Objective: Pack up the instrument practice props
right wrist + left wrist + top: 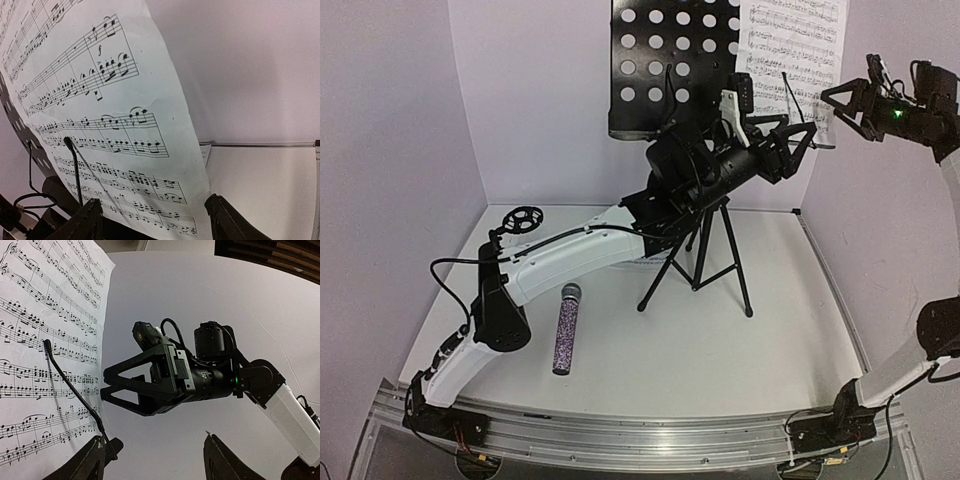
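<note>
The tall black perforated music stand rises at the back on its tripod legs. A white sheet-music page rests on its right side, with a thin wire page holder across it. My left gripper is raised to the page's lower edge and open, its fingers beside the wire. My right gripper hangs open at the page's right edge. In the right wrist view the page's lower right corner lies between its jaws, not pinched. The glittery purple microphone lies on the table. The small black mic stand stands back left.
White walls close in the back and both sides of the white table. The left arm's white forearm stretches diagonally over the table's middle, in front of the tripod. The edge of another paper lies on the table behind the stand.
</note>
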`<state>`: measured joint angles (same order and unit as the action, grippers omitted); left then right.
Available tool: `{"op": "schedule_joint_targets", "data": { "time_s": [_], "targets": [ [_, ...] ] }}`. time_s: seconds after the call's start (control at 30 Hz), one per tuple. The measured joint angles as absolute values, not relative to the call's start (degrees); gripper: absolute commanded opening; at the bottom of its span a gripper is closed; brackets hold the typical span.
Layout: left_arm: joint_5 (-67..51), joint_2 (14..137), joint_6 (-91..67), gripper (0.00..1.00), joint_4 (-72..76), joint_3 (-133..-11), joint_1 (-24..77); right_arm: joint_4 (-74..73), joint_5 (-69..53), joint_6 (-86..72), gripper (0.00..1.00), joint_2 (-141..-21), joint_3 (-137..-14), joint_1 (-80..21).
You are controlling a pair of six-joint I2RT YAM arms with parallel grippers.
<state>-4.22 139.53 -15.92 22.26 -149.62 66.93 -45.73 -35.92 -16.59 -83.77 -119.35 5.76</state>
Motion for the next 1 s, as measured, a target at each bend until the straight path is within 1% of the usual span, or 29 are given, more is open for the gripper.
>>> {"op": "schedule_joint_targets", "data": {
  "time_s": [0.1, 0.23, 0.47, 0.63, 0.8, 1.0],
  "targets": [
    [-5.01, 141.64, -14.13, 0.68, 25.21, -150.66, 66.54, -45.71, -36.57, -16.56, 0.65, -83.72, -119.35, 5.81],
    [-6.41, 142.76, -12.50, 0.67, 27.46, -150.74, 66.30, -45.53, -37.55, -15.78, 0.66, -82.49, -118.06, 5.87],
    [-7.81, 142.85, -10.38, 0.67, 29.57, -150.74, 65.99, -45.63, -37.13, -14.82, 0.72, -76.29, -111.03, 5.87],
    [-7.95, 142.85, -9.80, 0.66, 29.63, -150.71, 65.93, -46.18, -32.50, -15.54, 0.76, -73.25, -106.32, 5.87],
    [-7.99, 142.85, -9.33, 0.65, 29.61, -150.71, 65.93, -46.46, -29.40, -16.75, 0.78, -74.04, -106.19, 5.87],
    [-8.09, 142.85, -8.99, 0.65, 29.58, -150.67, 65.93, -46.27, -33.37, -18.41, 0.75, -79.98, -108.41, 5.87]
  ]
}}
